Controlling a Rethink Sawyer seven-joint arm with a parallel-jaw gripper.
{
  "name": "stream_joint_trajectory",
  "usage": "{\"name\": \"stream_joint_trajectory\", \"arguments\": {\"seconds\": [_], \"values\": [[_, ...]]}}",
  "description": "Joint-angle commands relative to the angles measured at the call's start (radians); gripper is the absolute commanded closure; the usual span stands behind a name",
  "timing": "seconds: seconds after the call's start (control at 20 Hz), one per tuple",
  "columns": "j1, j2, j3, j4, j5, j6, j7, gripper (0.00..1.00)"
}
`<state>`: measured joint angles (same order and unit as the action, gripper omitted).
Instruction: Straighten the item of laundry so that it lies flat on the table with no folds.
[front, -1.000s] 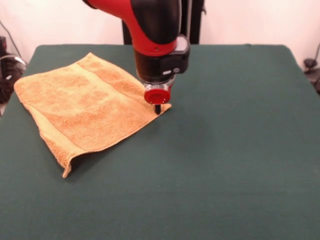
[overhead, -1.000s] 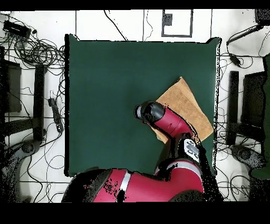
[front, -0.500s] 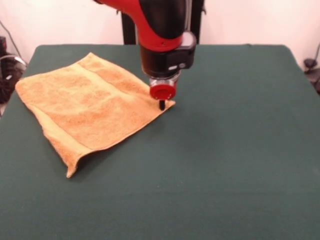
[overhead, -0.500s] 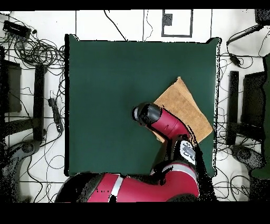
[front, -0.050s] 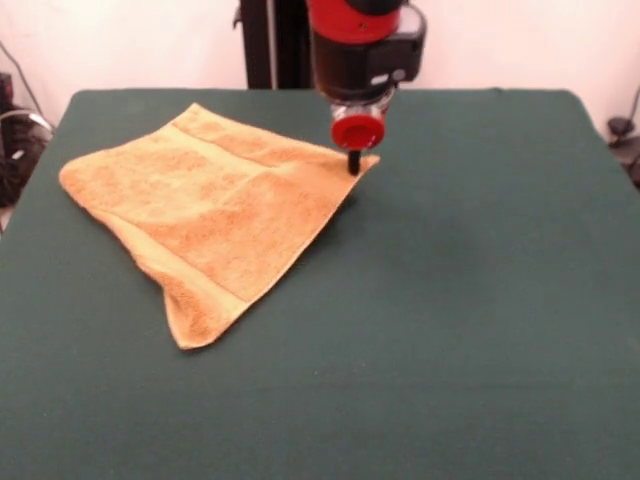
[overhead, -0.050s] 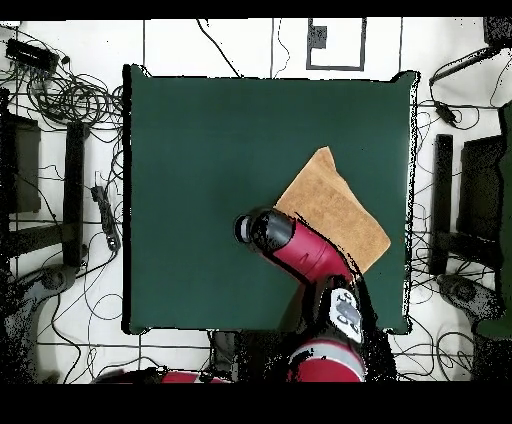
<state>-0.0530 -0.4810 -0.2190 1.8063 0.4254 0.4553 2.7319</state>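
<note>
Against the frame of a second ago, the towel has shifted toward the right and up the front view: its left corner, which lay close to the worktop's left edge, now sits further in, and its right corner has travelled from mid-frame to the upper middle. The pincer has moved the same way, up and to the right, with that corner under it.

The towel is orange-tan terry, lying in the upper left part of the dark green worktop as a skewed four-cornered shape. A woven band runs along its upper edge and another along the lower left edge. Its lowest corner, toward the lower left, looks thickened and slightly curled, so it is not fully flat there. In the overhead view the towel lies right of centre, partly hidden by the red arm.

The pincer's dark tip meets the towel's right corner; whether it is spread or pressed together I cannot tell.
</note>
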Motion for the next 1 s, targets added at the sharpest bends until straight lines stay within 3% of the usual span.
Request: {"name": "stream_joint_trajectory", "arguments": {"seconds": [0.05, 0.45, 1.0], "values": [[0.049, -0.022, 0.12, 0.178, 0.113, -0.017, 0.239, 1.0], [-0.005, 0.116, 0.345, 0.245, 0.274, -0.367, 0.34, 1.0], [0.112, 0.088, 0.324, 0.28, 0.418, -0.391, 0.385, 1.0]]}}
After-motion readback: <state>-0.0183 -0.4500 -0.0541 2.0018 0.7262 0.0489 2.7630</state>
